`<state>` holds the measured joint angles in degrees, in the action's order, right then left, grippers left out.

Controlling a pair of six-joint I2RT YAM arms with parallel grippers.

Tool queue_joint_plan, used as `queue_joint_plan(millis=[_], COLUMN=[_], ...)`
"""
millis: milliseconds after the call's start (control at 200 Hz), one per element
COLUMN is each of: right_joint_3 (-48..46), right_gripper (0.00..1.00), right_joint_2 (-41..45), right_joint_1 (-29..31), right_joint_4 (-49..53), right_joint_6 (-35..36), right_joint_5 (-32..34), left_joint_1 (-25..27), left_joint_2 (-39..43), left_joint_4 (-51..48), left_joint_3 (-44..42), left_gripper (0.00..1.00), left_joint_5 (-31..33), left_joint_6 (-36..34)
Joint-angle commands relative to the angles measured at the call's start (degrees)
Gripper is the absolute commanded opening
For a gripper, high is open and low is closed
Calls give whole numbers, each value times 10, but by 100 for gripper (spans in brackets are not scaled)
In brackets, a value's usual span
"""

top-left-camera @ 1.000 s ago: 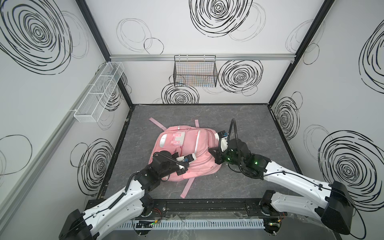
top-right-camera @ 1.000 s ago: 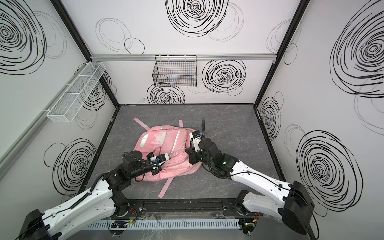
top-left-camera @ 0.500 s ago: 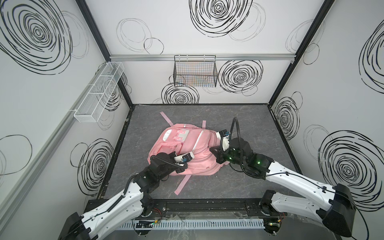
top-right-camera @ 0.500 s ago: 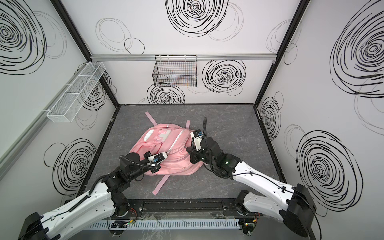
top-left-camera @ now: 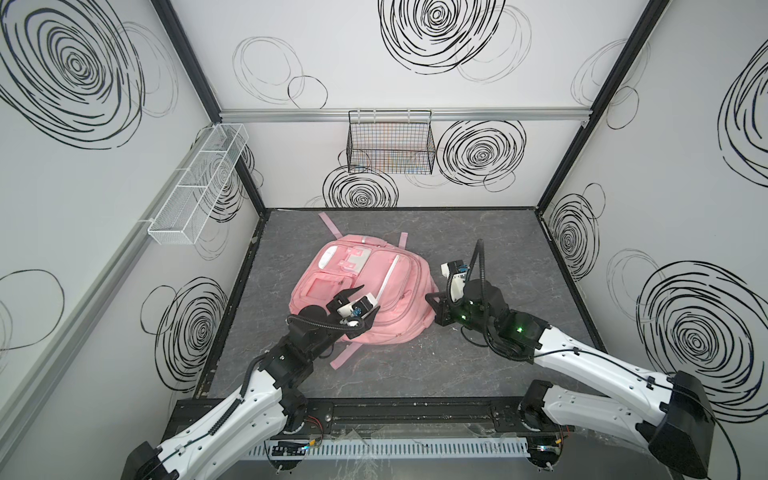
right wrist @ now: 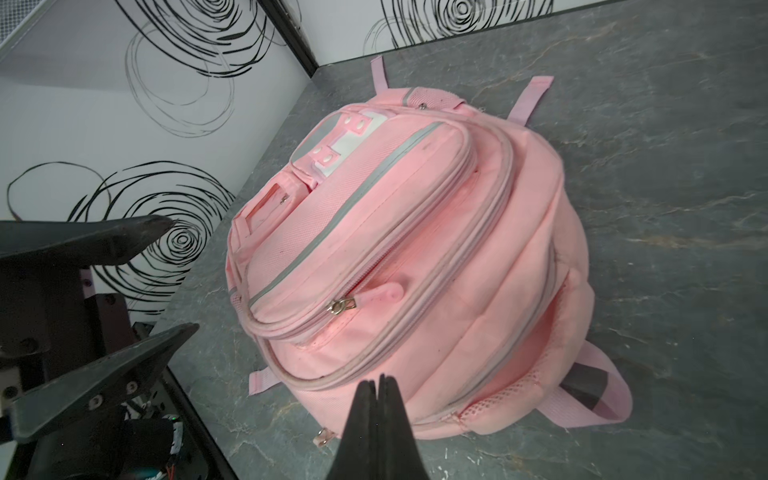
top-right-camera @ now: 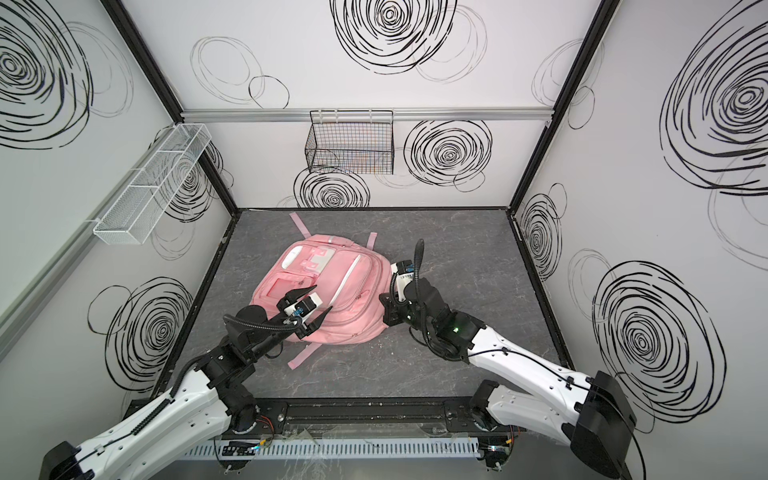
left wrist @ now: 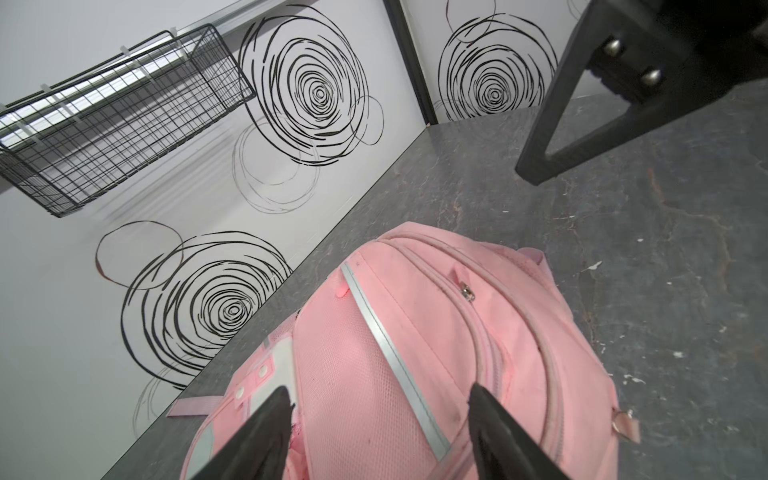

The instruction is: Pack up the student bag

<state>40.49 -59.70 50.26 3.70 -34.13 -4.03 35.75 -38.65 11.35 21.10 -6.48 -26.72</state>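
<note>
The student bag (top-left-camera: 386,286) is lying front-up in the middle of the counter (top-left-camera: 457,374). I am hovering my left gripper (top-left-camera: 369,297) spread open over its front pockets, probably seeking a zipper. My right gripper (top-left-camera: 429,296) is waiting closed and empty beside it.

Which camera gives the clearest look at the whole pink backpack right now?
The right wrist view: the student bag lies nearly whole and close, its front unblocked. In both top views it is smaller, with the left tool over its near side. The left wrist view crops it to one end.
</note>
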Motion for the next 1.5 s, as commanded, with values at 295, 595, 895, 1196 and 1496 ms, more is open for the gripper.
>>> queue_joint_plan(millis=[295, 595, 895, 1196, 1496], right_joint_3=[-17, -41, -29, -8, 18], right_gripper=[28, 61, 66, 66, 69], right_joint_2=[-19, -24, -89, -149, -189], right_joint_1=[31, -79, -110, -109, -110], right_joint_4=[-64, -165, -176, -163, -152], right_joint_6=[131, 428, 480, 518, 556], right_joint_5=[13, -97, -177, -229, -231], left_joint_1=[34, 44, 49, 51, 63], left_joint_2=[-40, -147, -234, -254, -276], left_joint_4=[-1, -33, -108, -118, -117], left_joint_3=[29, 107, 156, 156, 160], left_gripper=[70, 64, 66, 67, 68], left_joint_5=[-46, -24, -19, -4, 28], left_joint_6=[8, 51, 61, 48, 36])
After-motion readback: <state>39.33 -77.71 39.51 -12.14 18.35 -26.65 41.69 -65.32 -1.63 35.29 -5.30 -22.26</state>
